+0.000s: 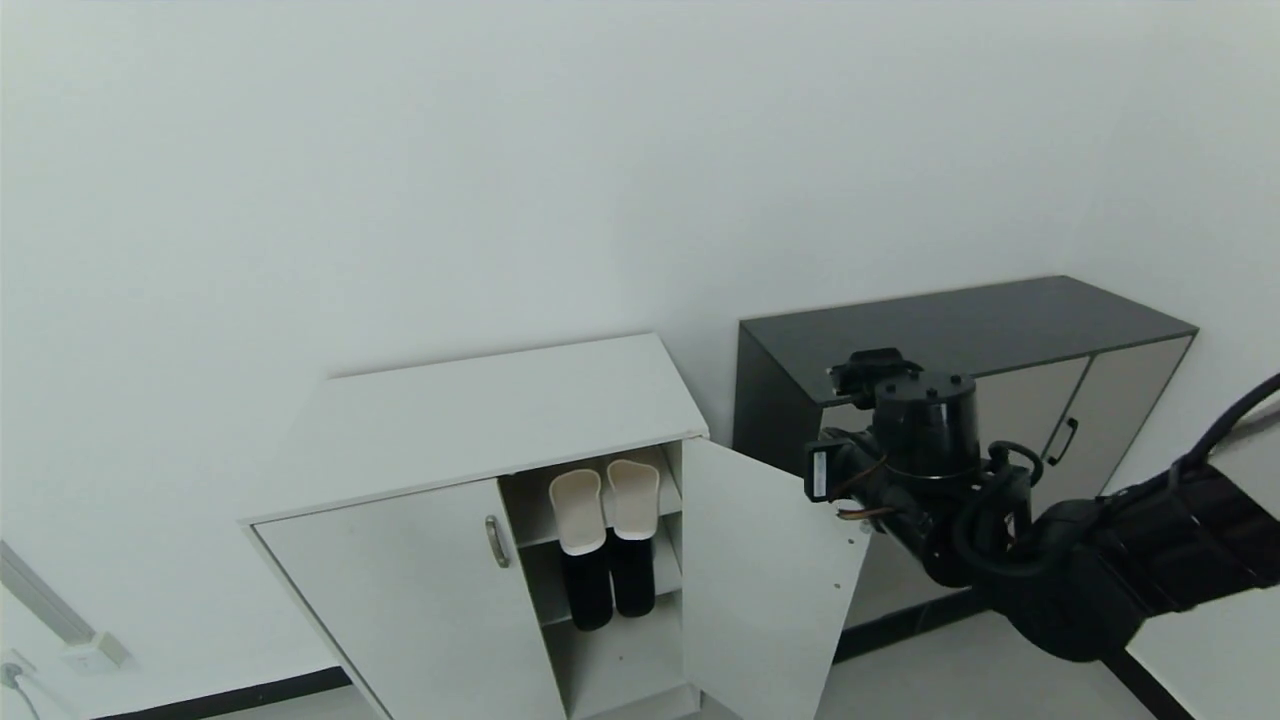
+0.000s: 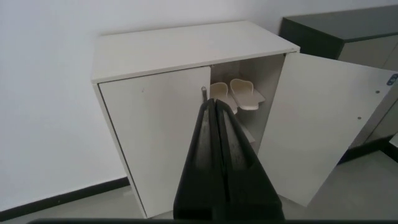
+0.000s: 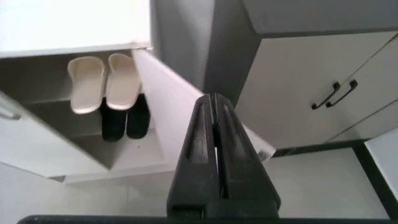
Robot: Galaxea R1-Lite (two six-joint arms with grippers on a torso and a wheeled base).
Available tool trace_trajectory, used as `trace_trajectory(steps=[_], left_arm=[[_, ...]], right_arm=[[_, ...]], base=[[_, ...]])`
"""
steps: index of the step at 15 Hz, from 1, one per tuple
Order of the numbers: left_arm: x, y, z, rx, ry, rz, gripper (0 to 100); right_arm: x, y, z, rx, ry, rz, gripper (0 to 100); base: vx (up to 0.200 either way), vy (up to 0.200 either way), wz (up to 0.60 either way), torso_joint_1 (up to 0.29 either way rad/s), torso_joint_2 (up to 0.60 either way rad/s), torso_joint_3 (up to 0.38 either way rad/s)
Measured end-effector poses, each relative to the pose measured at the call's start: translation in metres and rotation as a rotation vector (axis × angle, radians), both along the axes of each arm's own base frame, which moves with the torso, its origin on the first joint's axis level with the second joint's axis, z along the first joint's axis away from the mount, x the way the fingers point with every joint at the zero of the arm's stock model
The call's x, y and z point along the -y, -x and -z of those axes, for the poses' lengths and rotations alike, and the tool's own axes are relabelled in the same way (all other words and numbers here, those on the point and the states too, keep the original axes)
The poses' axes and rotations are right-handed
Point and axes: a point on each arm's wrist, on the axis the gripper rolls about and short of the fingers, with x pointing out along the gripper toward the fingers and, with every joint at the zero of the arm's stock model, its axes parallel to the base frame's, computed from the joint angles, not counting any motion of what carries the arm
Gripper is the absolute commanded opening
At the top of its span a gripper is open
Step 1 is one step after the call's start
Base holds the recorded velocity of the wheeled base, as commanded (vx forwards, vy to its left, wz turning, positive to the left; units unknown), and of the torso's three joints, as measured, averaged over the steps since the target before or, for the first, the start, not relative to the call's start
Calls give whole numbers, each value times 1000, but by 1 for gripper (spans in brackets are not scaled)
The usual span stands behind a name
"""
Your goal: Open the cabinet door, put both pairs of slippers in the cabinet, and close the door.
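- Head view: the right arm [image 1: 930, 470] sits just beyond the free edge of the open door [image 1: 770, 560]. Both pairs are already shelved, so closing remains. I would press flat on the door's outer face near that edge and follow its arc until it meets the closed door [image 1: 420, 600].
- Left wrist view: the left end effector [image 2: 214, 102] is pinched together and empty. The white cabinet [image 2: 186, 46] stands ahead of its tips, with the cream slippers [image 2: 239, 93] just past them.
- Right wrist view: the right end effector [image 3: 216, 99] is closed and holds nothing. Beyond its tips, the cream pair fills the upper shelf and the black slippers [image 3: 124, 121] the shelf below.
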Motion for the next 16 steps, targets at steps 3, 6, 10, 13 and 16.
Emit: trace_trajectory(steps=[3,6,10,13,16], left_arm=[[0,0,0,0,0,0,0],[0,0,0,0,0,0,0],[0,0,0,0,0,0,0],[0,0,0,0,0,0,0],[0,0,0,1,0,0,0]], right_arm=[[15,-37,14,-13,-1,75,0],[33,-66,35,-50,5,107,0],[39,-81,59,-91,23,133,0],[41,-86,72,-116,33,136,0],[41,-88,81,-140,15,112,0]], base=[[0,0,0,0,0,0],[0,0,0,0,0,0],[0,0,0,0,0,0],[0,0,0,0,0,0],[0,0,0,0,0,0]])
